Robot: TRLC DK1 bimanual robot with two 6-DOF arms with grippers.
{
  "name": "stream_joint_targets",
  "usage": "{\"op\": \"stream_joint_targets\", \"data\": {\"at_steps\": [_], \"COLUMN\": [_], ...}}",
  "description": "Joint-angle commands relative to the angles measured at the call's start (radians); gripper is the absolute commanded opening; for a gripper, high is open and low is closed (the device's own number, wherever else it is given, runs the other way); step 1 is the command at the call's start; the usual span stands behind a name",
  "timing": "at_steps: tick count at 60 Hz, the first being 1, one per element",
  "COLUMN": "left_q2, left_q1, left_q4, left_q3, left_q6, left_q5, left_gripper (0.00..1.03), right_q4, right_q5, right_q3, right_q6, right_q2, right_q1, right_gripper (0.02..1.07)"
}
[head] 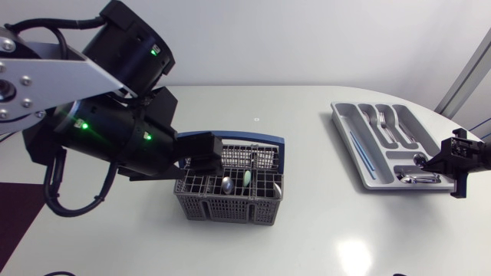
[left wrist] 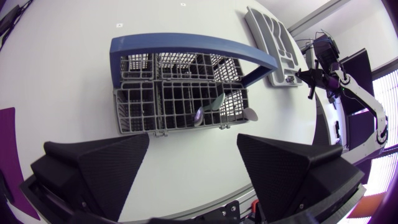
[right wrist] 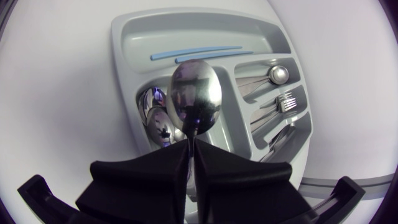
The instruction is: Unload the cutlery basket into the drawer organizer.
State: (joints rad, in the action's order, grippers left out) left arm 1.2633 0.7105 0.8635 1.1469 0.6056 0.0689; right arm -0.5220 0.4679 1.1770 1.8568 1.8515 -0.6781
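R gripper (right wrist: pixel 190 149) pinches a spoon (right wrist: pixel 195 93) by its handle, over the drawer organizer (right wrist: pixel 127 43). L gripper (left wrist: pixel 193 158) is spread wide, empty, w/ cutlery basket (left wrist: pixel 140 109) just ahead.

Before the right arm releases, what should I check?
1. Right hand shut on spoon: ok.
2. Spoon above the organizer, by the bay holding spoons: ok.
3. Spoon low enough to drop quietly: cannot tell.
4. Left hand open above basket, touching nothing: ok.
5. Basket emptied: not ok, cutlery is in it.
6. Hands well apart: ok.
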Motion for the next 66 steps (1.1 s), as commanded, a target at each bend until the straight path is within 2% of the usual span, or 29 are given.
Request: {"op": "stream_joint_targets", "data": {"at_steps": [1, 8, 17, 30, 35, 49, 56, 66], "left_q2": [-0.001, 0.007, 0.005, 0.002, 0.002, 0.002, 0.015, 0.027], "left_q1": [0.018, 0.026, 0.027, 0.032, 0.041, 0.072, 0.084, 0.081], "left_q4": [0.011, 0.009, 0.011, 0.012, 0.012, 0.008, 0.002, -0.008], "left_q3": [-0.032, -0.032, -0.033, -0.038, -0.039, -0.027, -0.026, -0.007], "left_q6": [-0.003, -0.001, -0.001, 0.000, 0.005, 0.040, 0.008, -0.095], "left_q5": [-0.009, -0.014, -0.014, -0.014, -0.014, -0.035, -0.060, -0.060], "left_gripper": [0.99, 0.99, 0.99, 0.99, 0.99, 0.99, 0.99, 0.99], "right_q4": [0.013, 0.040, 0.093, 0.100, 0.120, 0.085, 0.033, -0.113], "right_q5": [-0.012, -0.060, -0.092, -0.092, -0.089, -0.023, -0.006, 0.051], "right_q3": [0.016, 0.019, -0.010, -0.037, -0.063, -0.131, -0.151, -0.155], "right_q6": [0.036, 0.036, 0.035, 0.033, 0.030, -0.051, -0.085, -0.139], "right_q2": [0.031, 0.049, 0.051, 0.015, -0.014, -0.144, -0.195, -0.291], "right_q1": [-0.006, 0.002, 0.002, -0.012, -0.015, -0.020, -0.011, 0.018], "right_gripper": [0.08, 0.13, 0.26, 0.49, 0.53, 0.62, 0.63, 0.65]}}
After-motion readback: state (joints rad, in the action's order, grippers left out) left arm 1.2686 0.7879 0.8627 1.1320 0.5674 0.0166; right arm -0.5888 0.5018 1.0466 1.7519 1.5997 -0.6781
